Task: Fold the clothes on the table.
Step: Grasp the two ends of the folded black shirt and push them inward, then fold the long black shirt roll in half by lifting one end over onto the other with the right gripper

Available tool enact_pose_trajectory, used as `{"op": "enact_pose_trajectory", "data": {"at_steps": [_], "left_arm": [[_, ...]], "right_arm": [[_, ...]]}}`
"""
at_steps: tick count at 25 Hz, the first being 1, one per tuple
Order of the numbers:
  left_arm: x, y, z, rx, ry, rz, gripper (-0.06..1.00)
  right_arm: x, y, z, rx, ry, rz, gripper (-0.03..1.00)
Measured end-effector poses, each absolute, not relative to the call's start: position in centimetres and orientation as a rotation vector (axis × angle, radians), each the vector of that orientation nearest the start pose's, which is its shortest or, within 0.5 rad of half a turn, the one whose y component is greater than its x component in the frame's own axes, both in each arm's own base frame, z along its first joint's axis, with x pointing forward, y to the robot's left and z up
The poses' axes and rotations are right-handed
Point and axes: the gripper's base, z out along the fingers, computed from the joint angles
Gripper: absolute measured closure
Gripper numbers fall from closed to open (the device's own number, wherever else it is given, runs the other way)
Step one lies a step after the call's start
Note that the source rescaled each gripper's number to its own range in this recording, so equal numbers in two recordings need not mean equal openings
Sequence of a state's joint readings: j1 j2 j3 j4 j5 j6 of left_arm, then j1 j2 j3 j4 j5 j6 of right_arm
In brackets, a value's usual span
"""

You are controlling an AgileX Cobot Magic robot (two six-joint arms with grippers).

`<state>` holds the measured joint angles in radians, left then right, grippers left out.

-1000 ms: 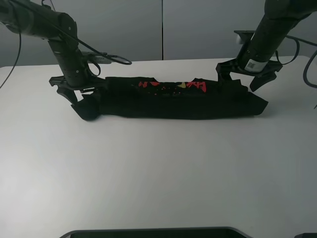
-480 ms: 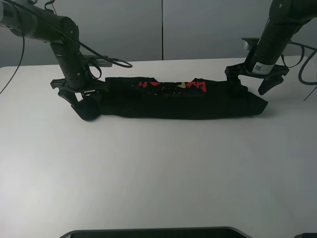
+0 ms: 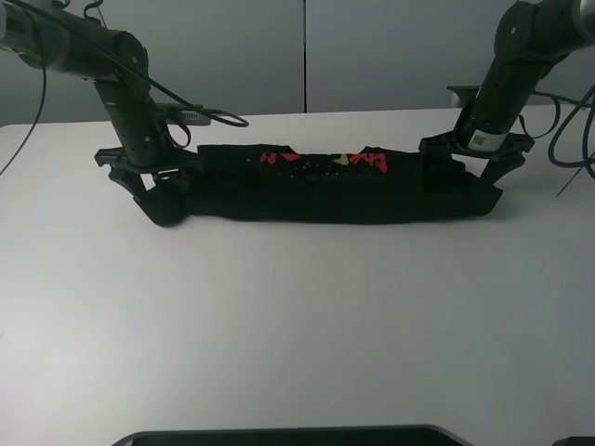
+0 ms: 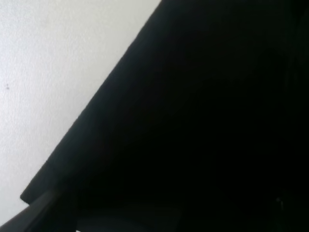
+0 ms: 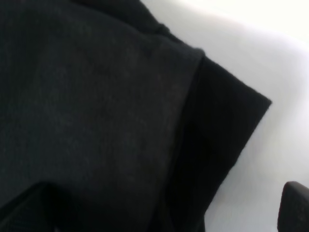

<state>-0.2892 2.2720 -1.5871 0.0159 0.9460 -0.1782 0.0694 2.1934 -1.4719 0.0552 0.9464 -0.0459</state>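
- The black short-sleeved cotton T-shirt (image 3: 335,190) lies as a long, narrow folded band across the far half of the large plain white smooth-topped table (image 3: 297,325), running from left to right.
- We see the red and yellow printed characters (image 3: 321,160) along the band's far edge, near its middle.
- The left gripper (image 3: 153,186) is down at the band's left end, where the cloth bunches into a rounded lump.
- In the left wrist view, black cloth (image 4: 203,121) fills nearly everything beside a strip of bare table (image 4: 48,72). This gripper's fingers are wide apart, and they do not grip the cloth.
- The right gripper (image 3: 469,167) is at the band's right end, fingers spread wide and pointing down, one over the cloth, the other past its right end.
- In the right wrist view, one dark fingertip (image 5: 294,203) stands over bare table, and a layered corner of the shirt (image 5: 96,106) lies between the fingers. They pinch nothing.
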Motion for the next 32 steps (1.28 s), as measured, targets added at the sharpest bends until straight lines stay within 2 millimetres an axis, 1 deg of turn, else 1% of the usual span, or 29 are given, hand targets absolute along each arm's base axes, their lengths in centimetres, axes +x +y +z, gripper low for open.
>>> {"op": "enact_pose_trajectory", "data": {"at_steps": [2,6,12,13,15,17,19,20,21,22,30,32], "left_arm": [[41.6,-12.3,10.0,0.187,3.107,0.010,-0.04],[41.6,-12.3,10.0,0.187,3.107,0.010,-0.04],[41.6,-12.3,10.0,0.187,3.107,0.010,-0.04],[41.6,-12.3,10.0,0.187,3.107,0.010,-0.04],[41.6,-12.3,10.0,0.187,3.107,0.010,-0.04],[41.6,-12.3,10.0,0.185,3.107,0.008,-0.04],[41.6,-12.3,9.9,0.183,3.109,0.005,-0.04],[41.6,-12.3,9.9,0.182,3.110,0.003,-0.04],[41.6,-12.3,9.9,0.182,3.110,0.003,-0.04],[41.6,-12.3,9.9,0.180,3.111,0.001,-0.04],[41.6,-12.3,9.9,0.180,3.111,0.001,-0.04],[41.6,-12.3,9.9,0.180,3.111,0.001,-0.04]], "right_arm": [[40.9,3.3,10.6,-0.130,3.151,0.070,-0.03],[40.9,3.2,9.6,-0.133,3.175,0.065,-0.03],[41.0,3.2,9.5,-0.137,3.175,0.060,-0.02],[41.0,3.2,9.5,-0.139,3.175,0.057,0.01],[41.0,3.2,9.5,-0.139,3.175,0.057,0.16],[41.0,3.3,9.4,-0.136,3.177,0.084,0.41],[40.9,3.7,9.3,-0.142,3.176,0.148,0.64],[40.9,3.9,9.2,-0.156,3.174,0.177,0.74],[40.9,4.0,9.2,-0.167,3.170,0.205,0.82],[41.0,4.1,9.3,-0.181,3.167,0.224,0.85],[41.0,4.3,9.2,-0.226,3.160,0.247,0.85],[41.0,4.3,9.5,-0.230,3.152,0.246,0.85]]}}
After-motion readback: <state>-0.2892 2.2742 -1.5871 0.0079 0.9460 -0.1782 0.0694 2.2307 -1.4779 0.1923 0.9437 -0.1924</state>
